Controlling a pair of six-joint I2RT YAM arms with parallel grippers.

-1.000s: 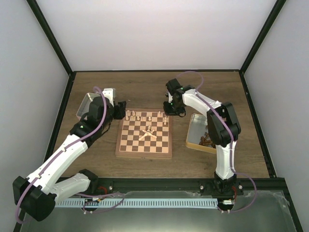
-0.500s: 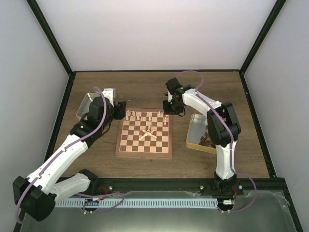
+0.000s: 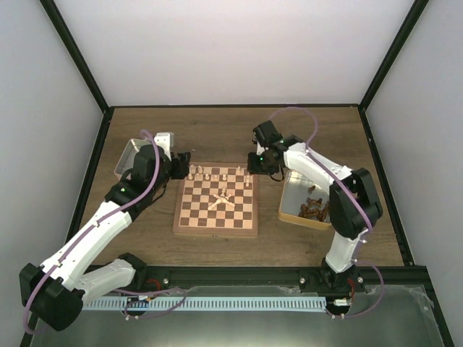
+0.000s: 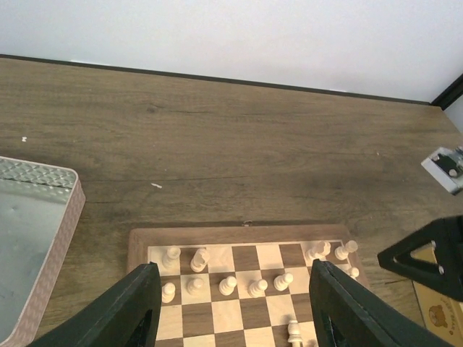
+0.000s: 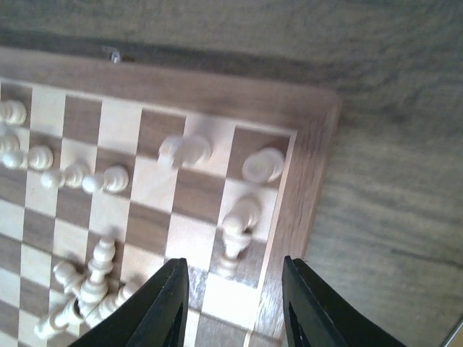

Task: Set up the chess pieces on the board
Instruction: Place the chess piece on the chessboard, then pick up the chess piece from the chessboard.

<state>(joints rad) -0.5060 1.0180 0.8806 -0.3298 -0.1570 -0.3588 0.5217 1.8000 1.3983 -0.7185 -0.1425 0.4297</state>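
Most chess pieces (image 3: 217, 174) stand in the far rows of the board (image 3: 216, 230), a few lie tumbled mid-board, so we hover the left gripper (image 4: 233, 269) and right gripper (image 5: 235, 262) open and empty by its far corners.

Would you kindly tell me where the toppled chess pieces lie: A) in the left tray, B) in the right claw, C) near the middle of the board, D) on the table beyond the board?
C: in the top view the toppled chess pieces lie crossed in a small heap near the middle of the board.
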